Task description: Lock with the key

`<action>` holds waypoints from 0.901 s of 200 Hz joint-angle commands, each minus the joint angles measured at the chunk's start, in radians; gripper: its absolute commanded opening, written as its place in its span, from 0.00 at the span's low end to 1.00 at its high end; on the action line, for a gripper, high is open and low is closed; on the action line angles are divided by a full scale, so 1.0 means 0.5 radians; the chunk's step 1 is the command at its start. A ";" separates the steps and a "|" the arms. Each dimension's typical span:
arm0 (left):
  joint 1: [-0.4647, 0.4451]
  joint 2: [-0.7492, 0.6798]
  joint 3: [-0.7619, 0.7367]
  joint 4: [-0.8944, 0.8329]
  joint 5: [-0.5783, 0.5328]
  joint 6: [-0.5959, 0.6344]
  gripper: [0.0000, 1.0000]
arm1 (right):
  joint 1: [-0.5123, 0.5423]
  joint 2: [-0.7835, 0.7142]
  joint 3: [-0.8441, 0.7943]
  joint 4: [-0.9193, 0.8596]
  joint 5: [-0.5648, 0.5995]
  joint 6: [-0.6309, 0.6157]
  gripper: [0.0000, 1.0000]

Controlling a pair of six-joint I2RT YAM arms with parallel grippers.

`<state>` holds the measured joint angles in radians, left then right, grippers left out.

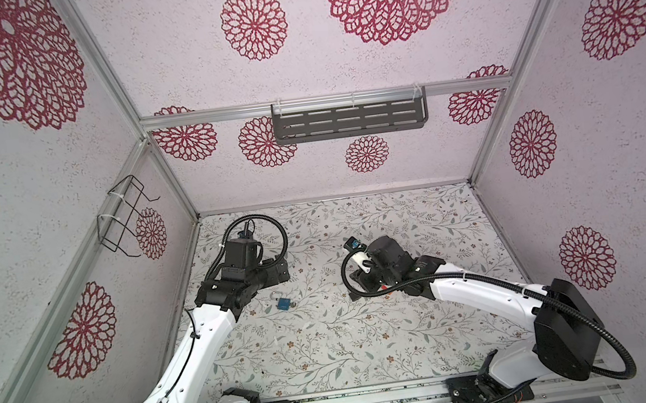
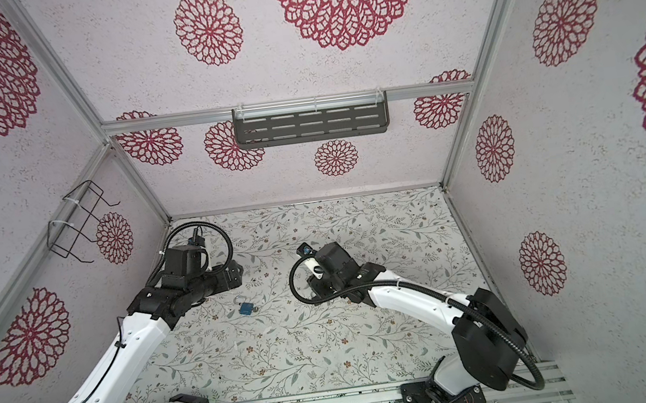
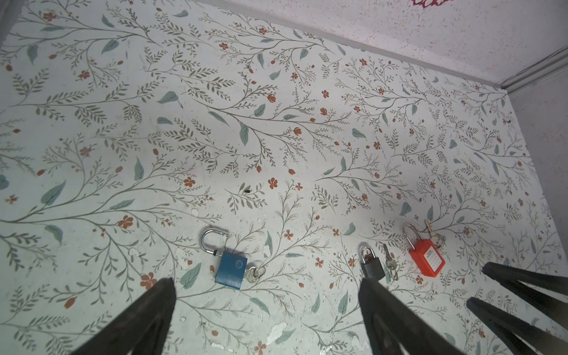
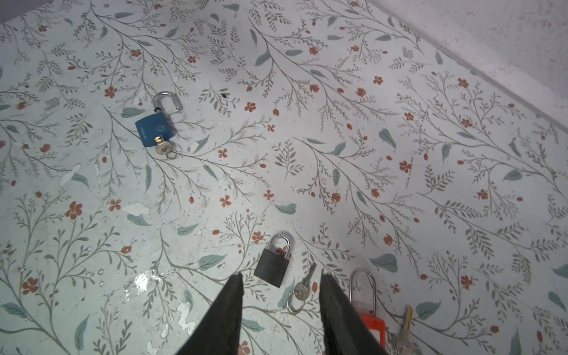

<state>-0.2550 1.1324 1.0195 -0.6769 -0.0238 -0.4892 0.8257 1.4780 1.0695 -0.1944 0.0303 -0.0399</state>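
A blue padlock [image 3: 230, 270] [image 4: 155, 129] lies flat on the floral table with its shackle swung open and a key [image 4: 161, 149] in its keyhole; both top views show it [image 1: 283, 302] [image 2: 245, 307]. A small black padlock [image 4: 272, 267], shackle closed, lies further right with a loose key [image 4: 302, 289] on a ring beside it. My right gripper [image 4: 282, 278] is opening well above that key and holds nothing. My left gripper [image 3: 266, 285] is wide open and empty, near the blue padlock.
A red padlock [image 3: 427, 258] [image 4: 373, 325] with its own keys [image 3: 435, 238] lies just beyond the black one, close to my right finger. A grey shelf [image 1: 349, 120] and a wire rack [image 1: 122, 218] hang on the walls.
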 commanded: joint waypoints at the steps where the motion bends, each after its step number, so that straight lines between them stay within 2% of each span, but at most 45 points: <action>1: 0.091 -0.059 -0.004 -0.035 0.053 -0.155 0.97 | 0.054 0.173 0.271 -0.008 0.021 -0.184 0.44; 26: 0.223 -0.100 -0.093 0.004 0.165 -0.270 0.97 | 0.121 0.491 0.607 -0.200 0.022 -0.284 0.44; 85: 0.549 -0.199 -0.270 0.067 0.318 -0.343 0.97 | 0.257 1.068 1.206 -0.502 -0.229 -0.472 0.44; 139: 0.907 -0.142 -0.350 0.103 0.580 -0.396 0.97 | 0.371 1.477 1.653 -0.728 -0.266 -0.602 0.45; 180: 1.002 -0.101 -0.382 0.131 0.667 -0.344 0.97 | 0.428 1.645 1.847 -0.792 -0.311 -0.631 0.47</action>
<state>0.2264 1.0679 0.8345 -0.6445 0.2577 -0.6785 1.0267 2.2848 1.9244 -0.5358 -0.0887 -0.3229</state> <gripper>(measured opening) 0.974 0.464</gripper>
